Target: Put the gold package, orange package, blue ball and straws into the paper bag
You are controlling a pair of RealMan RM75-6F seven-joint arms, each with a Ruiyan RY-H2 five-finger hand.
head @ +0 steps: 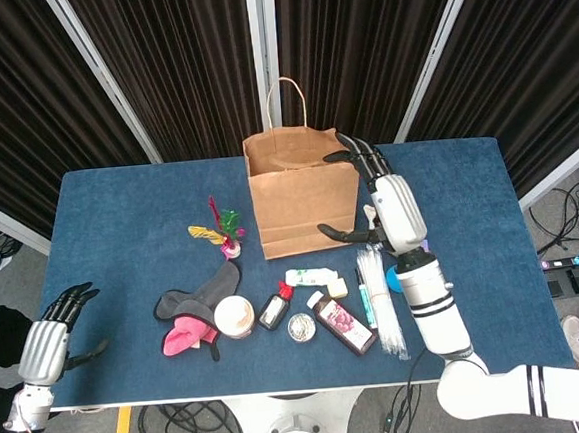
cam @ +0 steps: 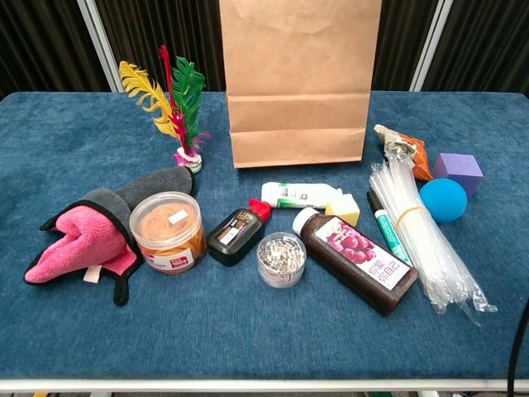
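Observation:
The brown paper bag (head: 303, 190) (cam: 299, 83) stands upright at the back of the table. Its inside is hidden, and no gold package shows in either view. My right hand (head: 387, 207) is spread beside the bag's right side, holding nothing, with the fingertips near the top rim. The orange package (cam: 405, 149), blue ball (cam: 443, 200) (head: 392, 277) and bundle of clear straws (cam: 421, 236) (head: 381, 300) lie right of the bag. My left hand (head: 49, 346) hovers at the table's front left edge, fingers apart and empty.
A purple cube (cam: 459, 169) sits by the ball. In front of the bag lie a white tube (cam: 293, 194), yellow block (cam: 343, 207), marker (cam: 384, 223), grape bottle (cam: 359, 256), clip jar (cam: 281, 258), ink bottle (cam: 235, 234), orange jar (cam: 169, 231), grey-pink cloth (cam: 87, 240) and feather shuttlecock (cam: 178, 107).

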